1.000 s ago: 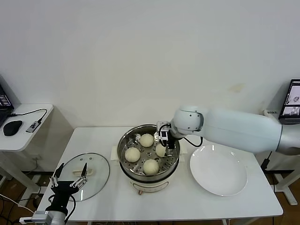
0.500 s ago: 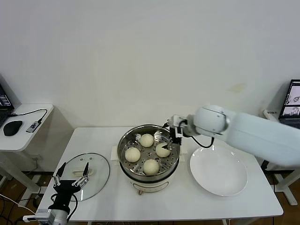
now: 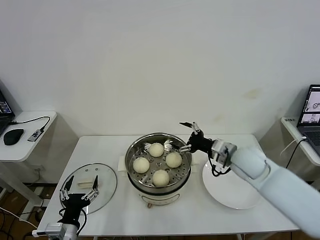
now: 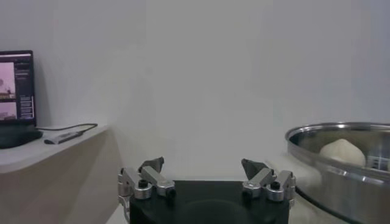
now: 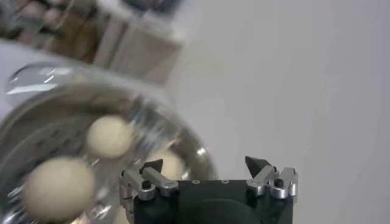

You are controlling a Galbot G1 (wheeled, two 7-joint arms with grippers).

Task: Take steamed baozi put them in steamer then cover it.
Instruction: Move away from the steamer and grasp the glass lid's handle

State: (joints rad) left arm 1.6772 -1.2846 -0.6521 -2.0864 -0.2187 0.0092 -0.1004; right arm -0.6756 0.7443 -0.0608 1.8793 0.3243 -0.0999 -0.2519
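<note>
Several cream-white baozi (image 3: 156,149) lie on the perforated tray inside the steel steamer (image 3: 131,156) at the table's middle. My right gripper (image 3: 186,136) hovers open and empty just beyond the steamer's right rim. Its wrist view shows the right gripper (image 5: 207,164) open, with blurred baozi (image 5: 108,136) in the steamer (image 5: 183,146) below. The glass cover (image 3: 104,189) lies flat on the table's left side. Above its near edge stands my left gripper (image 3: 79,184), open and holding nothing. In the left wrist view the left gripper (image 4: 204,165) is open, with the steamer (image 4: 332,173) and one baozi (image 4: 342,151) farther off.
An empty white plate (image 3: 240,192) lies right of the steamer, under my right forearm. A side table with a mouse (image 3: 13,136) stands to the left. A laptop (image 3: 311,107) sits on another table to the right. The wall rises close behind the table.
My right gripper has pulled out of the steamer and risen, leaving a baozi on the tray. The left gripper has shifted only slightly over the cover.
</note>
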